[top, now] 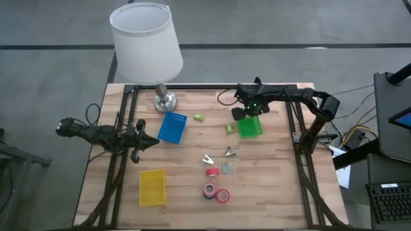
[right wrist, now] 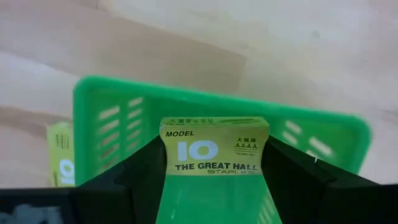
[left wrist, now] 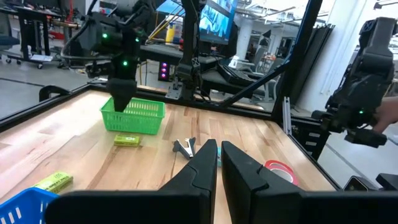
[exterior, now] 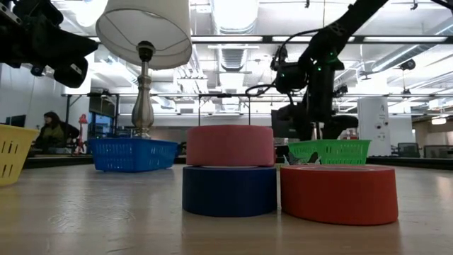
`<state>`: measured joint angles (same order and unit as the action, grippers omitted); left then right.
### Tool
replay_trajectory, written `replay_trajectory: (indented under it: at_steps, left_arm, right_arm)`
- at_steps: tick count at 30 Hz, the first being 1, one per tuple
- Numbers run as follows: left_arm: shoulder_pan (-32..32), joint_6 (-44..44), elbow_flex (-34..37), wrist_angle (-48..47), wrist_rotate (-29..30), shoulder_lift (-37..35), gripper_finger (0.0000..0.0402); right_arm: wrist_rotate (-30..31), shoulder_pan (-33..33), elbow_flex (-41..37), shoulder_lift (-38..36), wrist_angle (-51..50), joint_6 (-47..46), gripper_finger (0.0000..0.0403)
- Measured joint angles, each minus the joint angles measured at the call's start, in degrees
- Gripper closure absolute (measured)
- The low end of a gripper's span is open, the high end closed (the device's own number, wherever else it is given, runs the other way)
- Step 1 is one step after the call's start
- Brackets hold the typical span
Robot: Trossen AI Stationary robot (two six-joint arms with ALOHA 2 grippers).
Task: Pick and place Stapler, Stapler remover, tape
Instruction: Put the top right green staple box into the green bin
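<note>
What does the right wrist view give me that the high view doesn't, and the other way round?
Only the right wrist view shows the staples box gripped in the right hand, with its print "MODEL 10 THE GREAT HALL STAPLES". Only the high view shows the left hand waiting near the blue tray, the yellow tray, the lamp and the tape rolls. Both show the green tray under the right hand and a second staples box beside it.

Setting: robotics lab in a large open industrial hall. Evidence: light butcher-block wooden table (top: 192, 192) framed by a black metal rig (top: 302, 160); exposed ceiling with long fluorescent strip lights (exterior: 233, 39); glowing computer monitors (left wrist: 214, 18) and loose cables behind; grey concrete floor (top: 51, 77); seated person (exterior: 51, 131) at a distant workstation.
</note>
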<state>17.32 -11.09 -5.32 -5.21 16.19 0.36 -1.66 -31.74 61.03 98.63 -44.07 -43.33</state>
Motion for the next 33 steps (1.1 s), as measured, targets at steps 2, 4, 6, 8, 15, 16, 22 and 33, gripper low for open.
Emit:
replay_trajectory:
  at_steps: [2,4,6,8,15,16,22,33]
  left_arm:
    - [0.01,0.00,-0.01,0.00,0.01,0.00,0.0376]
    - [0.02,0.00,-0.01,0.00,0.00,0.00,0.0376]
    - [0.00,0.00,-0.01,0.00,0.00,0.00,0.0376]
    - [0.02,0.00,0.00,0.00,0.02,0.00,0.0376]
    - [0.01,0.00,-0.01,0.00,0.01,0.00,0.0376]
    - [0.01,0.00,-0.01,0.00,0.01,0.00,0.0376]
    - [0.01,0.00,-0.01,0.02,0.00,0.00,0.0376]
    - [0.01,0.00,-0.02,0.02,0.01,0.00,0.0376]
  right_arm:
    - [-0.16,0.11,-0.71,0.00,-0.02,-0.10,0.0169]
    - [-0.08,0.09,-1.11,0.02,0.91,-0.06,0.0168]
    - [-0.16,0.01,-1.29,0.00,1.70,-0.30,0.0168]
    - [-0.08,0.01,-1.73,0.01,2.00,-0.48,0.0168]
    - [-1.01,-0.12,-2.97,0.74,4.06,-0.72,0.0168]
    - [-1.16,-0.10,-2.97,0.92,3.98,-0.72,0.0168]
    - [-1.32,-0.05,-1.40,2.86,4.16,-0.25,0.0165]
    - [-2.28,0.03,2.03,3.19,0.21,1.52,0.0091]
